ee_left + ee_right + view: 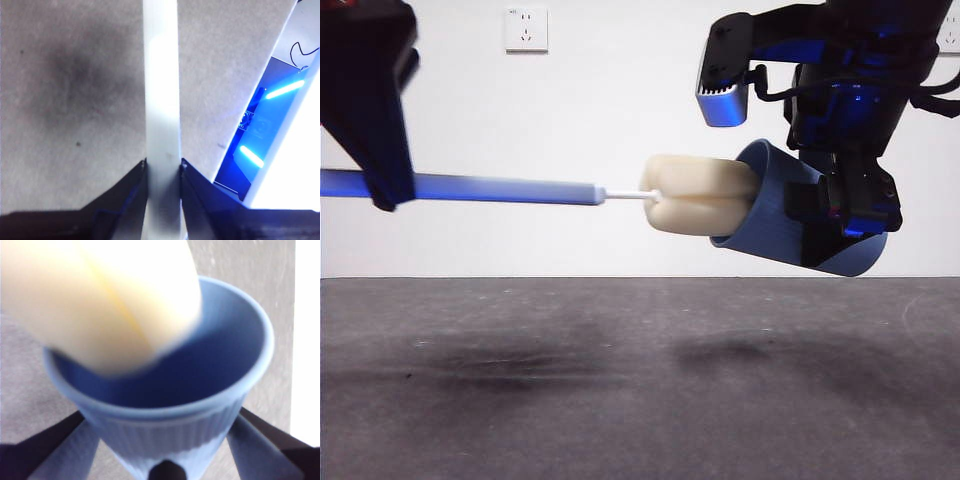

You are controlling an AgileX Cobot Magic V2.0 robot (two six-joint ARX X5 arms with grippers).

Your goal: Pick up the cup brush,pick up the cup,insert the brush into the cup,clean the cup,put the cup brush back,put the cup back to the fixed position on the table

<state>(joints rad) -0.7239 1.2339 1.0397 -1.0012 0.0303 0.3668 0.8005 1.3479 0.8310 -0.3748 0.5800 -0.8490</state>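
Bright, soft table (620,400) shadows (wrist views blurred)

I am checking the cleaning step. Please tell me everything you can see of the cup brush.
The cup brush is held level above the table, touching nothing below. Its long slim handle looks grey-blue, ending in a thin white tip. The pale yellow sponge head, soft-looking and cleft lengthwise, sits partly inside the mouth of the tilted blue cup. The left claw is shut on the handle; the right claw holds the cup.
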